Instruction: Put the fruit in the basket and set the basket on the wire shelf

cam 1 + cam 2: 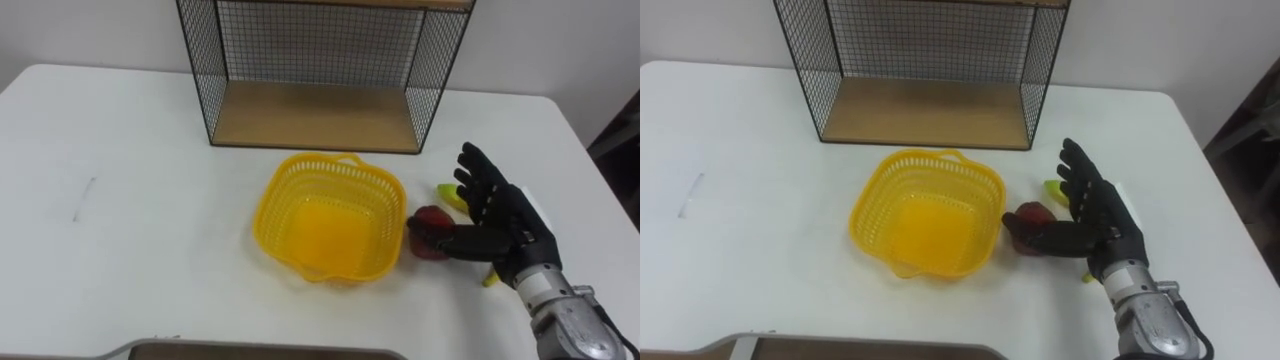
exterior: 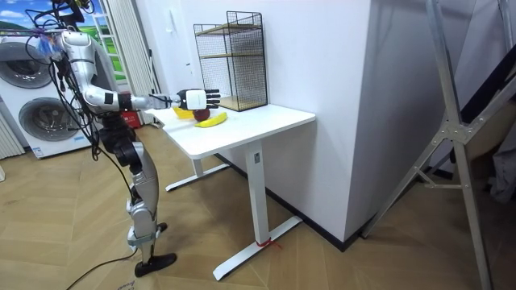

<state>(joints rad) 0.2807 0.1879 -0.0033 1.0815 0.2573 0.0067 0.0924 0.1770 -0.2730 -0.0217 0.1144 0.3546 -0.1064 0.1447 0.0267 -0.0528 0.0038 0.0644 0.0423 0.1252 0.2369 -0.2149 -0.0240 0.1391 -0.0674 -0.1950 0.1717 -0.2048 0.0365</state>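
Silver-grey humanoid with a black right hand (image 1: 505, 225)

Up close the hand is matt black, its fingers built of blocky segments, with a pale panel at its back. Behind it sits a ribbed, metal-grey wrist cuff and then a darker grey forearm casing. From across the room the torso and upper arm look glossy silver-white. Black cables loop loosely round the shoulders and chest, and the waist and hips are dark. The leg is slim and silver-grey with rounded shells, and the foot is black. A dark cable trails away from the foot.
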